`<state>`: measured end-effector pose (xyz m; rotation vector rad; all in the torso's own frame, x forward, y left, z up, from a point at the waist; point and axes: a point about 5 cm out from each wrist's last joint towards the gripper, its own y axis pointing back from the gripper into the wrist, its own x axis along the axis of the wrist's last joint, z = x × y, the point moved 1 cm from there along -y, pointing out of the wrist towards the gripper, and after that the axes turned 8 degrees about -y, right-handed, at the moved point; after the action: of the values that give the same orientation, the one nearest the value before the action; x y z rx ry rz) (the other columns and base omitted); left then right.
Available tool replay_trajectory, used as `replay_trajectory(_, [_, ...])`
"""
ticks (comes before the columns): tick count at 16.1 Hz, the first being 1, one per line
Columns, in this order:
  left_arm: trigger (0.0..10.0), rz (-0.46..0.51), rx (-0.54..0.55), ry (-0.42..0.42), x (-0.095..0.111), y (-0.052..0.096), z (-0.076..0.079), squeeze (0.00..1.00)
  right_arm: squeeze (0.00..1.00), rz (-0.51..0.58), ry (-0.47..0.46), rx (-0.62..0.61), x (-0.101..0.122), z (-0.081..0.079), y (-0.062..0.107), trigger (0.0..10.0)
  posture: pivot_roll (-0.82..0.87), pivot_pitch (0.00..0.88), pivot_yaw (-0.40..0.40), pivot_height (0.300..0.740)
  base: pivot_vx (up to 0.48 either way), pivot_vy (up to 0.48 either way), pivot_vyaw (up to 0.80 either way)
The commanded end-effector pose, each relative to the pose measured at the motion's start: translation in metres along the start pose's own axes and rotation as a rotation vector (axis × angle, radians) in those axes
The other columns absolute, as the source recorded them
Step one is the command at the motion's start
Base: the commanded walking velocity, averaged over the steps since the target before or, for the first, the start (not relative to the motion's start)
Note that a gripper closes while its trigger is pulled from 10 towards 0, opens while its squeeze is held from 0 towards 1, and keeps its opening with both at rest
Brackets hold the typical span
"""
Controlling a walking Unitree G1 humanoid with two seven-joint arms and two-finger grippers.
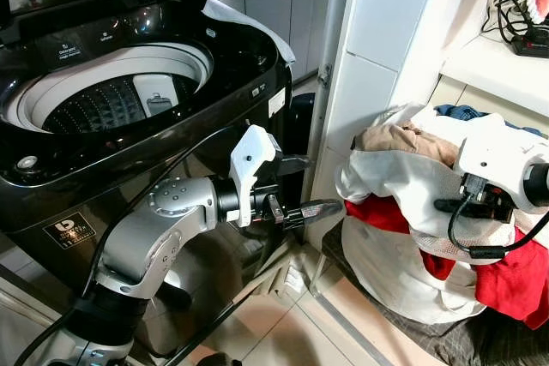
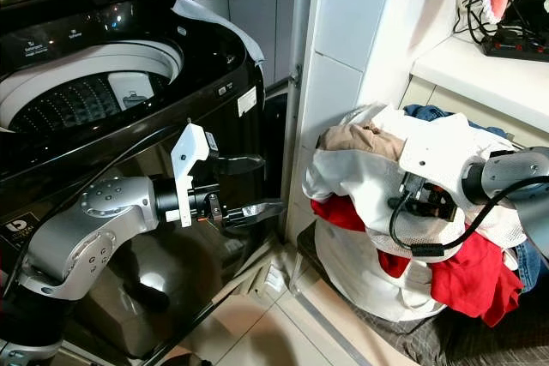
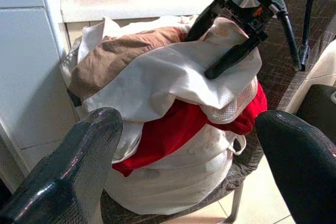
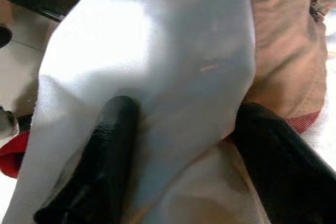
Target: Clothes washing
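Washer [image 1: 129,75] fills the upper left of the frame, a black top-loader with its lid cut off by the top edge. The drum [image 1: 107,105] stands open, dark and perforated, and only part of it can be seen past the rim. A white cloth [image 1: 249,23] hangs over the machine's back right corner.

Low in the centre, the left gripper [image 1: 296,186] reaches out beside the washer's front corner. Its two black fingers are spread wide with nothing between them, pointing toward the laundry on the right.

At the right of the frame a white laundry bag [image 1: 403,272] sits on a dark woven seat, bulging and upright, mouth upward. Its lower edge is plainly visible. Clothes are heaped out of the top: a tan garment [image 1: 403,139], a white garment [image 3: 173,77] draped across the pile with its long side slanting down to the right, and a red garment [image 1: 382,212] spilling out below. A blue piece [image 1: 459,112] at the back is mostly hidden.

The right gripper [image 3: 223,45] comes in from the right edge onto the top of the heap. Its fingers [image 4: 105,150] are apart, pressed into the white garment, with a fold of that fabric lying between them; how firm the grip is cannot be made out.
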<state>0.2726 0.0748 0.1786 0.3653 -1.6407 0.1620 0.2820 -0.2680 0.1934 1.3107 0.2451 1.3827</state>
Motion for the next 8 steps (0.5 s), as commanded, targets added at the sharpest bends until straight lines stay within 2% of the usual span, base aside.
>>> replay_trajectory(1, [10.0, -0.001, -0.005, -0.02, 0.0046, 0.0014, -0.0003, 0.0, 0.0, -0.018, 0.029, -0.011, 0.0007, 0.0051, 0.0092, 0.0, -0.03, 0.0, 0.034, 0.74, 0.0, 0.0, 0.0])
replay_trajectory(8, [10.0, -0.001, 0.001, -0.02, 0.0048, 0.001, -0.0016, 0.0, 0.0, -0.032, 0.031, -0.001, -0.0012, 0.0073, 0.0163, 0.0, -0.03, 0.0, 0.036, 0.74, 0.0, 0.0, 0.0])
